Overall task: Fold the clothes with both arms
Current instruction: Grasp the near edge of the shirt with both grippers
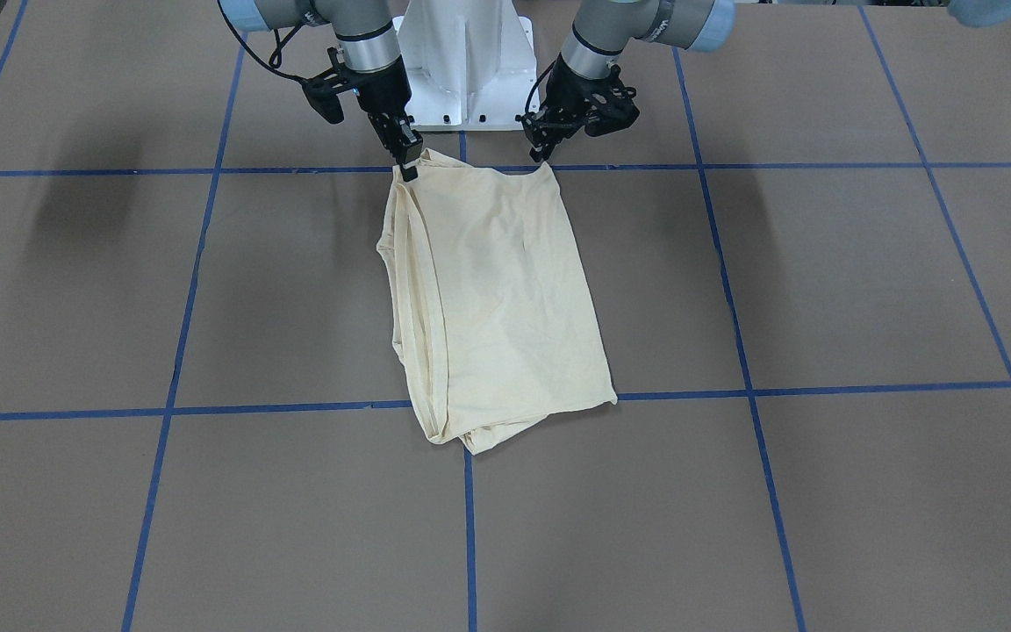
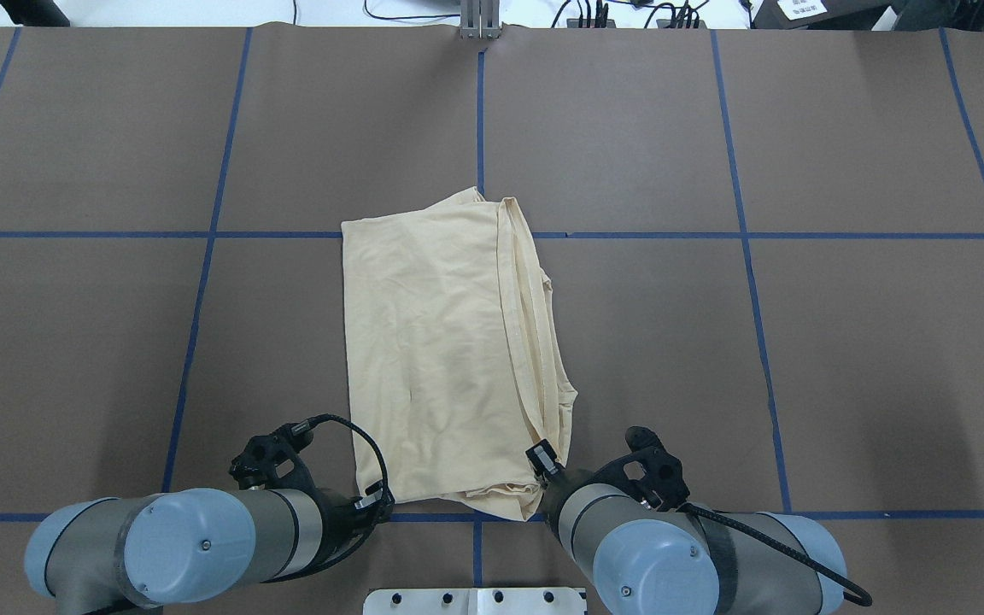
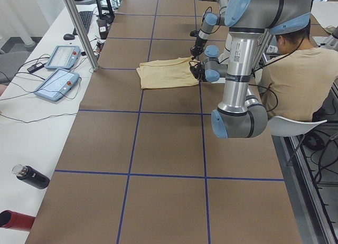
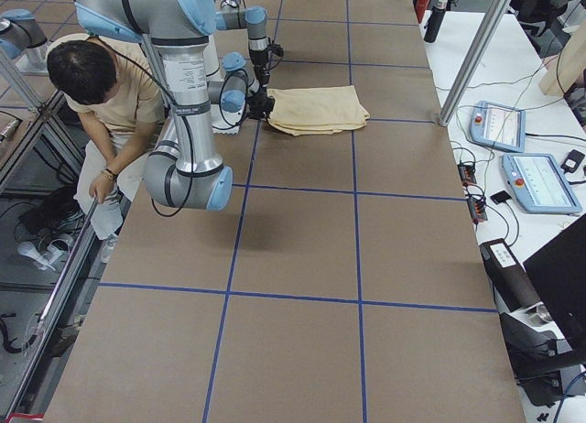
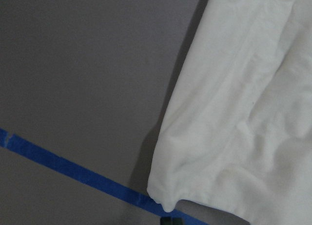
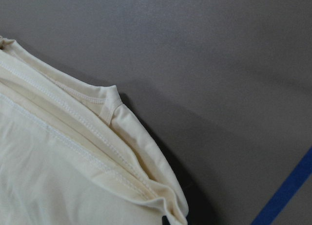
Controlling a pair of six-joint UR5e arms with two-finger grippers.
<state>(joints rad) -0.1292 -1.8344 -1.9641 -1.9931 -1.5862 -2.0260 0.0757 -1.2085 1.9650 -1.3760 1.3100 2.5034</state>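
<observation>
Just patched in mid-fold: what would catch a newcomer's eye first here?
A pale cream-yellow knit shirt, folded into a long rectangle, lies mid-table on the brown blue-taped mat. Both black two-finger grippers sit at its robot-side corners: the right gripper seems pinched on one, the left gripper is at the other, grip unclear.

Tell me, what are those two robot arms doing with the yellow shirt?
They are folding it. The T-shirt lies on the brown table, already folded into a long strip. The right gripper pinches one corner of the edge nearest the robot. The left gripper is at the other corner of that edge, but I cannot tell whether it has grabbed it.
</observation>
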